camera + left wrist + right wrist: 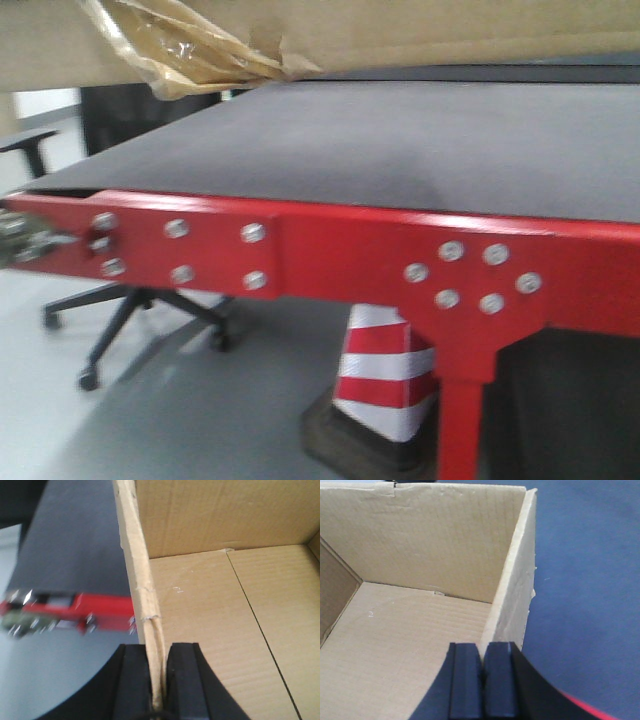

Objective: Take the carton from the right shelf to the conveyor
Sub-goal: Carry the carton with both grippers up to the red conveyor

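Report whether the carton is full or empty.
Empty: both wrist views look down into the open carton and show only bare cardboard floor and walls.

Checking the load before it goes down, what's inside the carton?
Only bare cardboard floor and walls show inside the carton. The strips behind the left gripper and right gripper are covered.

Matt corrugated cardboard carton

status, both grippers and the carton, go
left gripper shut on carton wall; right gripper shut on opposite wall; carton over conveyor; nothing seen in the way
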Robot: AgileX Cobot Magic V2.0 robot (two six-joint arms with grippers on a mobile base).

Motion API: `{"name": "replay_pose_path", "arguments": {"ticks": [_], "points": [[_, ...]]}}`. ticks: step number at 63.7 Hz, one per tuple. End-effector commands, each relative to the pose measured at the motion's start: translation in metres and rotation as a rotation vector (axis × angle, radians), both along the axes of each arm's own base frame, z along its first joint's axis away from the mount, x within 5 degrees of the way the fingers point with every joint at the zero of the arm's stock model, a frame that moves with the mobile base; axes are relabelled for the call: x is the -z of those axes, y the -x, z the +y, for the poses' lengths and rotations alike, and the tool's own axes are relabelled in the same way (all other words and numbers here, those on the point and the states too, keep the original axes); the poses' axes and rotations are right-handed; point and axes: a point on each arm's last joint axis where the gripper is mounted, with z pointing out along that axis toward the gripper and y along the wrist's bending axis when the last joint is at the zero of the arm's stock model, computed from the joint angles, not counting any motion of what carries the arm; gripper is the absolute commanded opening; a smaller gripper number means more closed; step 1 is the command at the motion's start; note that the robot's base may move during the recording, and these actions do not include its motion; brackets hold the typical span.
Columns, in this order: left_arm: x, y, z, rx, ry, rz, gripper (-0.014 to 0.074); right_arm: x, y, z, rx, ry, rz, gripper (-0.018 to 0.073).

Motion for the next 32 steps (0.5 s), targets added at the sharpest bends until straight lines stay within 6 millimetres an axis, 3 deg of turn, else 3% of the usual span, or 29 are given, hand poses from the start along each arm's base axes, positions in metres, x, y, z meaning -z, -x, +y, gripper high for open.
{"name": "replay_pose_path", "arguments": {"ticks": [1,32], "points": [[-0.0050,0.0038,0.0021,0.001,-0.012,-0.035,-0.0017,-0.0069,-0.0009,-0.0053,0.029,0.018,-0.075,-0.0067],[-0.0050,0.0038,0.0021,0.001,-0.012,-0.035,-0.0017,-0.0069,-0.0009,-0.0053,0.029,0.018,-0.075,-0.0067]]}}
